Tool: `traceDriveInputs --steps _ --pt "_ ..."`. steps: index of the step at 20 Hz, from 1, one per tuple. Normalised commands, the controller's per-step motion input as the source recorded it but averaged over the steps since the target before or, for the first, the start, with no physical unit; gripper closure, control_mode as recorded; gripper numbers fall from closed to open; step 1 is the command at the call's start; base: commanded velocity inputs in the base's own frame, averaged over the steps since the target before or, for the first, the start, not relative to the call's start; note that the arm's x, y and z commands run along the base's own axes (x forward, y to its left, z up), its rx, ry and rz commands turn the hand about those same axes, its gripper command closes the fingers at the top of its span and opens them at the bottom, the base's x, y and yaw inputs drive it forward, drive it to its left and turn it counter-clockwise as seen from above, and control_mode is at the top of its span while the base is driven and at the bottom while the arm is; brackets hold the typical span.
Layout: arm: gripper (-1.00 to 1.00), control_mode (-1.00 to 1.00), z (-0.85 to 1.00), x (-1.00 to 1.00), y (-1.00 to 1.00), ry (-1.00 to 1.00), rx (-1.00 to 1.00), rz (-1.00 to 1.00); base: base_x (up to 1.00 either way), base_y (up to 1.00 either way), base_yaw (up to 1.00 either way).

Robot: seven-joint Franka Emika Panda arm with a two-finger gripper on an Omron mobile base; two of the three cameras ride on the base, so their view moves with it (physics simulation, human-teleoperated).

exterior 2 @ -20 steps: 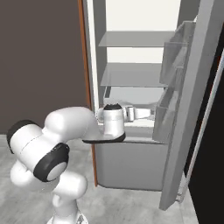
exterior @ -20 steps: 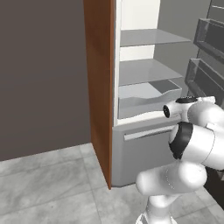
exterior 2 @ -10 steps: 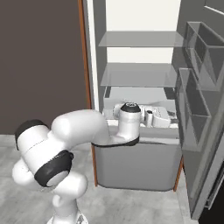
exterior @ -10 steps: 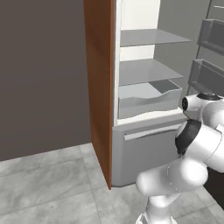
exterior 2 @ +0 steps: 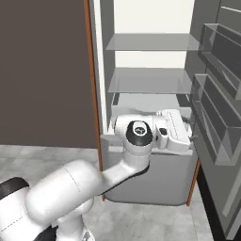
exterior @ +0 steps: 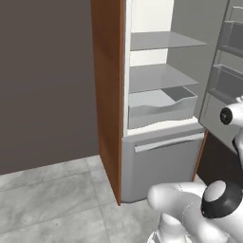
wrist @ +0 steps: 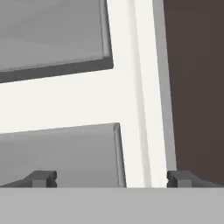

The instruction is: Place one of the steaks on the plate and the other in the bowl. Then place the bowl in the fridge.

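Observation:
The fridge (exterior: 108,95) stands open in front of me, with its wood-brown side panel on the left and pale grey shelves (exterior 2: 150,81) inside. My gripper (exterior 2: 192,129) hangs level with the clear drawer (exterior: 161,110), near the fridge's right side, and points toward the door. In the hand view my gripper (wrist: 112,179) is open, nothing lies between its fingertips (wrist: 43,178), and grey fridge shelves (wrist: 52,30) lie ahead beside a white wall. The steaks, the plate and the bowl are out of view.
The open fridge door with its clear bins (exterior 2: 219,117) juts out on the right, close to my hand. A closed lower drawer with a bar handle (exterior: 166,142) sits under the shelves. A dark wall (exterior: 47,80) lies to the left, above a grey tiled floor (exterior: 52,199).
Both base views are taken from the same places as before, so the fridge looks no nearer. My hand has swung right across the fridge's front toward the door. The gripper stays open.

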Motion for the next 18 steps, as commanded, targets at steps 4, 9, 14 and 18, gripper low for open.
traceDriveInputs --steps 4,9,14,18 --pt "-1.0 -1.0 0.5 -0.77 0.86 -0.02 0.0 0.29 0.0 0.0 0.0" --pt "-1.0 -1.0 0.44 -0.66 1.0 0.04 0.0 0.37 0.0 0.0 0.0" --pt "-1.0 -1.0 0.59 -0.49 1.0 0.13 0.02 0.43 0.0 0.0 0.0" --pt "-1.0 -1.0 0.62 -0.39 1.0 0.21 0.04 0.44 0.0 0.0 0.0"
